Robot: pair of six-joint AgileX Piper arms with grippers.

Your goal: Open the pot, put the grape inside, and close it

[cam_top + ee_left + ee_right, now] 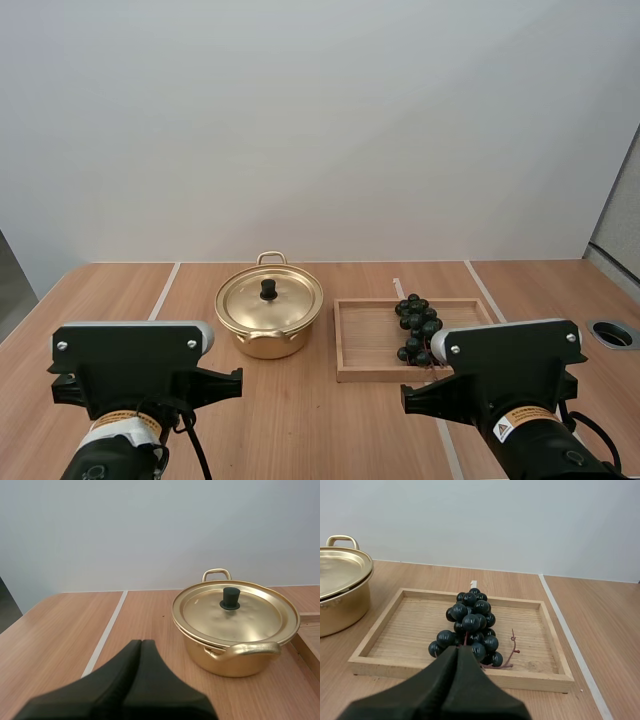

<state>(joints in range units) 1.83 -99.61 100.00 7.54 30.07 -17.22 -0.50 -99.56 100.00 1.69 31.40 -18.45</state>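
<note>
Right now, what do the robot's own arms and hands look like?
The left arm and right arm both end in boxy black blocks with grey tops and silver screws, with yellow-orange warning labels on the wrists. The left hand and right hand each have two matte black, tapering fingers.

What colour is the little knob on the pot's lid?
Black. The knob on the gold lid shows best in the left wrist view.
</note>
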